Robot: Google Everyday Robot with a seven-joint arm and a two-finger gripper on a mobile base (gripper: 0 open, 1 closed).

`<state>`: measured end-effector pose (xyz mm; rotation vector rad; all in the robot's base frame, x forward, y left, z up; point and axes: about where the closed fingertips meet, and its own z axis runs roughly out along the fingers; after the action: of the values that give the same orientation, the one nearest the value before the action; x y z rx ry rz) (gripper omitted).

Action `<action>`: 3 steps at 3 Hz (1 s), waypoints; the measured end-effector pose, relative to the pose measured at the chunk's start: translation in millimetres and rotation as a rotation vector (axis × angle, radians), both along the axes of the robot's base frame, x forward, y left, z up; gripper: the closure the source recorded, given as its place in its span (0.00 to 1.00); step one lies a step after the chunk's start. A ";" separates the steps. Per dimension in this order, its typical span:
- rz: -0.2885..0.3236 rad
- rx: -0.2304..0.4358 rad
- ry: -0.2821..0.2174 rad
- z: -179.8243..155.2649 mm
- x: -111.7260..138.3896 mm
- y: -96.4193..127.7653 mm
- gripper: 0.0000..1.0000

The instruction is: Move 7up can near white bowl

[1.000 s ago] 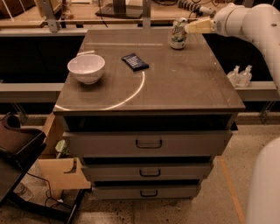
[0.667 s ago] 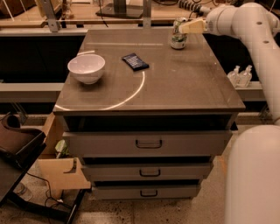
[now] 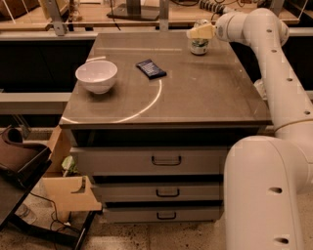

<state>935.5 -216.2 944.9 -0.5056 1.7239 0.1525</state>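
Observation:
The 7up can (image 3: 198, 46) stands upright at the far right of the grey cabinet top (image 3: 205, 93); its green-and-white label shows below the gripper. My gripper (image 3: 198, 32) reaches in from the right at the height of the can's upper part and hides some of it. The white bowl (image 3: 97, 75) sits at the left side of the top, far from the can. My white arm (image 3: 274, 63) runs down the right side of the view.
A flat dark blue packet (image 3: 150, 68) lies between bowl and can, toward the back. The cabinet has three drawers (image 3: 166, 160) in front. A bench (image 3: 137, 14) stands behind. A cardboard box (image 3: 68, 190) and a dark chair (image 3: 19, 161) are at lower left.
The arm has swung closer, so its lower links now fill the right side of the view. The gripper has moved left across the can. Can, bowl and packet have not moved.

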 end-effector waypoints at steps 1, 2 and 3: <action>0.036 0.073 0.012 -9.5 9.9 19.3 0.00; 0.058 0.156 0.031 -25.1 16.5 29.6 0.17; 0.073 0.239 0.057 -46.8 24.2 39.6 0.42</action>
<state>959.7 -176.6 898.1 -0.3900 1.7159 0.4238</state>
